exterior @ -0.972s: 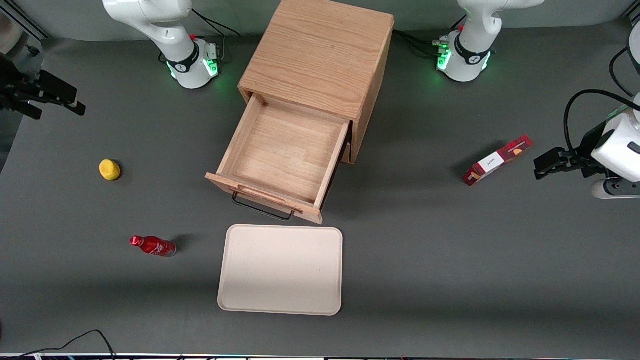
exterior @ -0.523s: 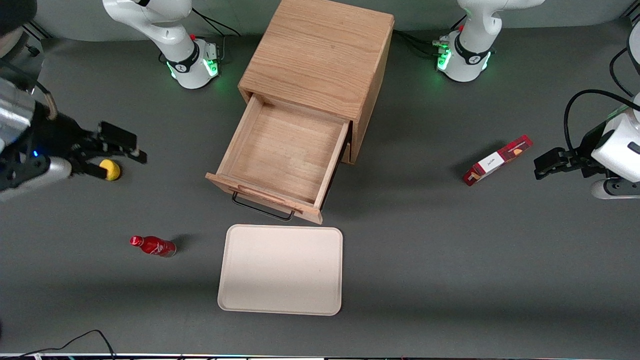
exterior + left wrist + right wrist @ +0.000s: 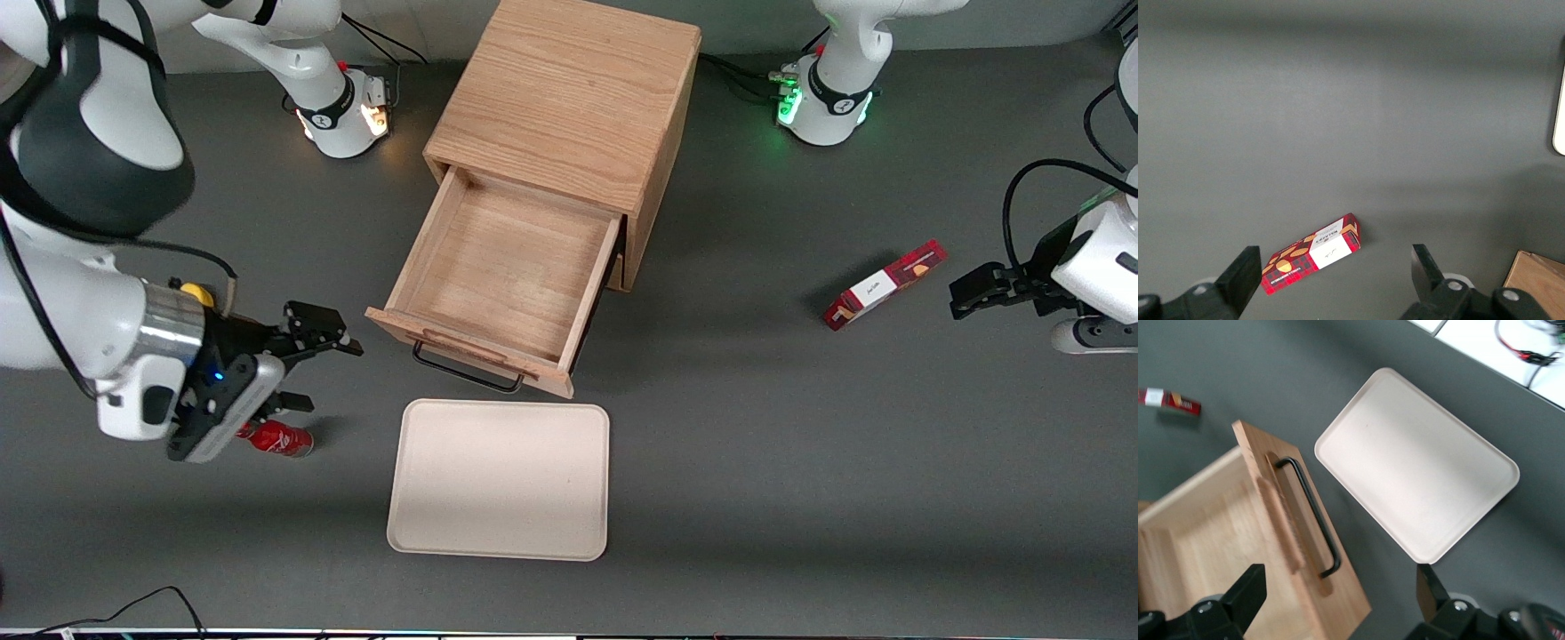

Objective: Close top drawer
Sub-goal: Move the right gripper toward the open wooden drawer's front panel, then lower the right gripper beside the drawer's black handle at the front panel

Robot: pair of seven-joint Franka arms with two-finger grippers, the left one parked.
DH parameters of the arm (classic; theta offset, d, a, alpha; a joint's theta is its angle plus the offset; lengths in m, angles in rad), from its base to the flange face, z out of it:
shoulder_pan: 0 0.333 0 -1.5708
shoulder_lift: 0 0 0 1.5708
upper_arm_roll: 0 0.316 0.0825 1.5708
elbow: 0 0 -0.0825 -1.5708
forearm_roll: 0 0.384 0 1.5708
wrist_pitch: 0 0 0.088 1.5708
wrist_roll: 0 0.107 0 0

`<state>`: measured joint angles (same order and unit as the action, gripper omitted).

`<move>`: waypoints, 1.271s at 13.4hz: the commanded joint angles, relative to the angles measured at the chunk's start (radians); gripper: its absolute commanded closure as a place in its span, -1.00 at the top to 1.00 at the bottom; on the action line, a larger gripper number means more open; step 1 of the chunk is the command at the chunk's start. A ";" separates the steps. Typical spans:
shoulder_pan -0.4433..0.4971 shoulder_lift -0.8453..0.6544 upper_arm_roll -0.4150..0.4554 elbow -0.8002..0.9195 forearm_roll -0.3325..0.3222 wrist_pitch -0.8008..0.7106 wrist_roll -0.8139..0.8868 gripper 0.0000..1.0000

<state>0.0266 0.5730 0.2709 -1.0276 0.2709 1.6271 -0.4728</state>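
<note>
Oak top drawer (image 3: 511,267) stands pulled out, gripper (image 3: 311,364) open beside it.

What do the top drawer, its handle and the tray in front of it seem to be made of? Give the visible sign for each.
Top drawer: light oak-look wood, matt; grain lines show.
Handle: probably metal, black; thin bent bar.
Tray: likely plastic or moulded fibre, cream, matt; smooth, rounded rim.
The gripper hangs open beside the drawer front, toward the working arm's end.
</note>
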 commanded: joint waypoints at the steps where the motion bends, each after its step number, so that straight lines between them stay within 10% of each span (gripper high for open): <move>1: 0.013 0.074 0.030 0.060 -0.053 -0.029 -0.104 1.00; 17: 0.138 0.266 0.024 0.083 -0.087 0.002 -0.135 1.00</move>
<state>0.1499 0.8145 0.2956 -0.9869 0.1986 1.6327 -0.6090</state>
